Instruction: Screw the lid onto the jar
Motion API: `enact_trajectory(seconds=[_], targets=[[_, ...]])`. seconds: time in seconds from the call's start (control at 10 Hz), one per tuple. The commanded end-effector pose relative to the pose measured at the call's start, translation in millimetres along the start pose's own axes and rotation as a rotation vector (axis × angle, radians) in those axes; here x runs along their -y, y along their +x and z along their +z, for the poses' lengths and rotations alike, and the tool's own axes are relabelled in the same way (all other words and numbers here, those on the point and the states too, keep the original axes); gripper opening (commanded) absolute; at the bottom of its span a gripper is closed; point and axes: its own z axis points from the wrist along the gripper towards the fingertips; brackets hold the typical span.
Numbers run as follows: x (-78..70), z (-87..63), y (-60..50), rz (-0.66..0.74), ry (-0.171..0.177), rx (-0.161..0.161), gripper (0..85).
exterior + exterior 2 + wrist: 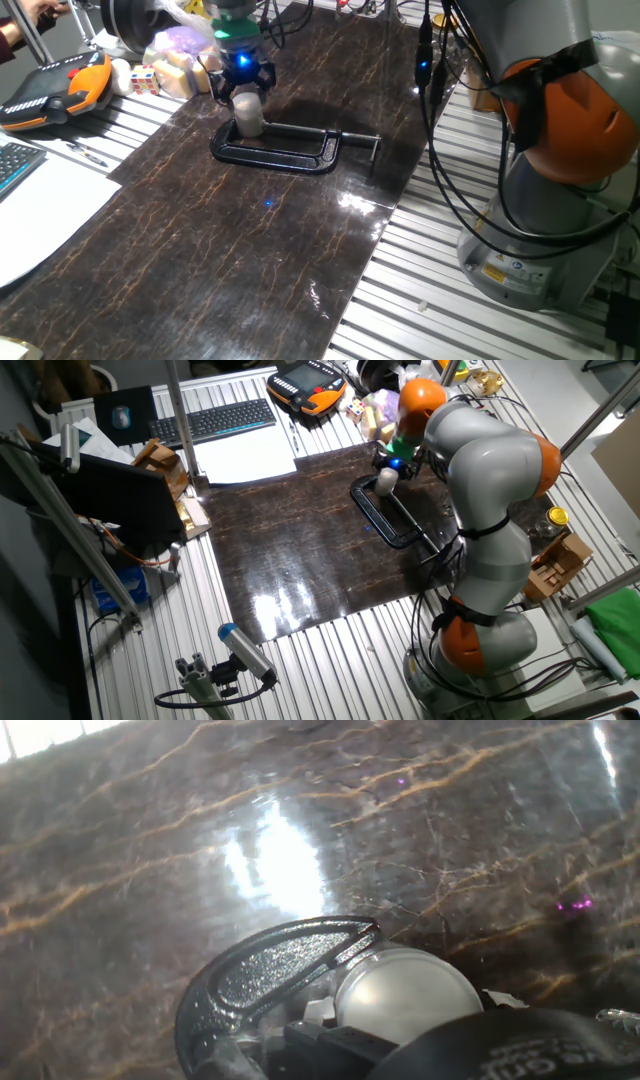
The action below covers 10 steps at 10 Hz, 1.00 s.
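The tabletop [250, 250] is a glossy dark slab veined like marble, mirroring the lamps. The black clamp [285, 152] has a rough, pebbled metal finish. The lid [405, 992] looks like smooth, translucent grey-white plastic with a dull sheen. Ribbed bare metal [420, 300] surrounds the slab.

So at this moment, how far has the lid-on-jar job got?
Done: the jar stands in the C-clamp on the dark mat, and the lid looks set on its mouth. In hand: the gripper sits directly over the jar top; its fingers grip the lid. Left: turning the lid tight, then releasing and lifting away.
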Motion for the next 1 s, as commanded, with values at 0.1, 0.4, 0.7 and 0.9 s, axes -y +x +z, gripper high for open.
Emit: enact_trajectory(seconds=[0.1,0.4,0.7,0.9], targets=[[0.0,0.0,0.0,0.138,0.001,0.010,69.7],[-0.1,0.4,-0.4,0.251,-0.002,0.014,70.0],[-0.1,0.4,-0.6,0.330,0.000,0.024,70.0],[-0.2,0.7,-0.7,0.390,0.000,0.023,70.3]])
